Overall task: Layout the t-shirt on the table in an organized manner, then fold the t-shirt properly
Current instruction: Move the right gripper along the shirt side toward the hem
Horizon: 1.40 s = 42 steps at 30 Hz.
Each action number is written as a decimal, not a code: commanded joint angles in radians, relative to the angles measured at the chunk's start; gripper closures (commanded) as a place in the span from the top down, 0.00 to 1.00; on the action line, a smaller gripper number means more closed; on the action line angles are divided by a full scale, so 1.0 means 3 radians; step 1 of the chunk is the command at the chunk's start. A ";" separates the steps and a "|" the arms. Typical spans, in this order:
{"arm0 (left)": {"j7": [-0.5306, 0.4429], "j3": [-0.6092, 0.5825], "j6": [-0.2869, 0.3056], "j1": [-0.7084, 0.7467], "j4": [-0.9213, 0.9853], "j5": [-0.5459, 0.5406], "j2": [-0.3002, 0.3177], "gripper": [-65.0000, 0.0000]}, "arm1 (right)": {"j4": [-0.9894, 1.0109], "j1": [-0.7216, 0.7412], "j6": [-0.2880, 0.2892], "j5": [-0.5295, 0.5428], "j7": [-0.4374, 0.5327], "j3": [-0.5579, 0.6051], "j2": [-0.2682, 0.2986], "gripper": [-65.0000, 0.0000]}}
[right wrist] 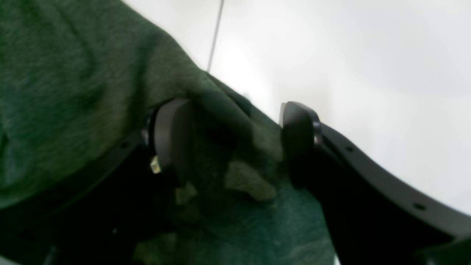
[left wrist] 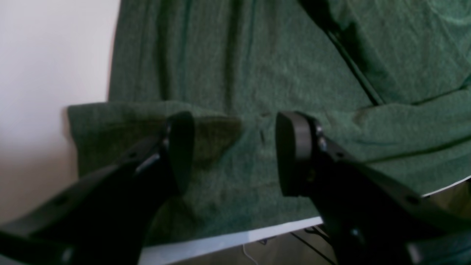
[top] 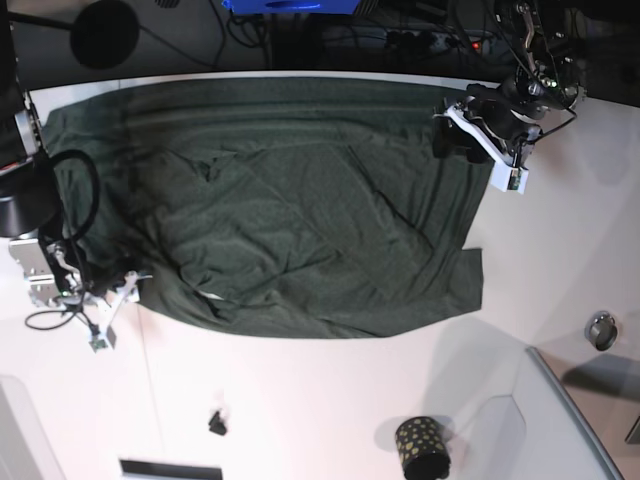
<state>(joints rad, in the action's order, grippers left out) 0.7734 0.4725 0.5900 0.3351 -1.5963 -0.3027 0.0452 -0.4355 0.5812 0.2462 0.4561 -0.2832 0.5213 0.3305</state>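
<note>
The dark green t-shirt (top: 280,200) lies spread but wrinkled across the far half of the white table (top: 300,400). My left gripper (top: 447,136) is at the shirt's far right corner. In the left wrist view it (left wrist: 235,151) is open just above a folded flap of the shirt (left wrist: 257,66), near the table's edge (left wrist: 220,243). My right gripper (top: 128,286) is at the shirt's near left edge. In the right wrist view it (right wrist: 235,141) is open, with a bunched fold of the shirt (right wrist: 73,92) lying between the wide-apart fingers (right wrist: 171,136).
A black gold-dotted cup (top: 423,447) stands at the front right, beside a grey raised panel (top: 575,420). A small metal ring (top: 600,330) and a small black object (top: 216,423) lie on the table. Cables run behind the far edge.
</note>
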 commanded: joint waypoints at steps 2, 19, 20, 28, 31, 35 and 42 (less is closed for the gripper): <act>-0.0064 0.0008 0.0010 -0.0005 -0.0047 -0.0068 0.0021 0.50 | -0.0024 0.0096 -0.0010 0.0001 0.0041 -0.0001 0.0057 0.56; -0.0064 0.0008 0.0010 -0.0020 -0.0052 -0.0052 0.0021 0.50 | -0.0807 -0.0313 -0.0020 -0.0004 0.0118 -0.0799 0.0098 0.01; -0.0064 0.0008 0.0010 -0.0025 -0.0052 -0.0047 0.0021 0.50 | -0.0883 -0.0349 -0.0020 -0.0004 0.0118 -0.0809 0.0098 0.01; -0.0064 0.0008 0.0005 -0.0040 -0.0052 -0.0047 0.0021 0.50 | -0.1773 -0.0810 -0.0020 0.0001 0.0118 -0.1167 0.0159 0.01; -0.0064 0.0008 0.0005 -0.0040 -0.0052 -0.0047 0.0021 0.50 | -0.2095 -0.1019 -0.0020 0.0001 0.0113 -0.1336 0.0190 0.01; -0.0064 0.0008 0.0005 -0.0040 -0.0052 -0.0047 0.0021 0.50 | -0.2187 -0.1188 -0.0020 0.0001 -0.0035 -0.1362 0.0261 0.01; -0.0064 0.0008 0.0005 -0.0046 -0.0047 -0.0047 0.0021 0.50 | -0.2535 -0.1587 -0.0015 0.0017 0.0067 -0.1367 0.0282 0.01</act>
<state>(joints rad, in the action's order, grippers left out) 0.7734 0.4717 0.5903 0.3244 -1.5967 -0.3058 0.0441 -1.1755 0.0818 0.2352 0.4473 -0.2901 0.1181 0.4007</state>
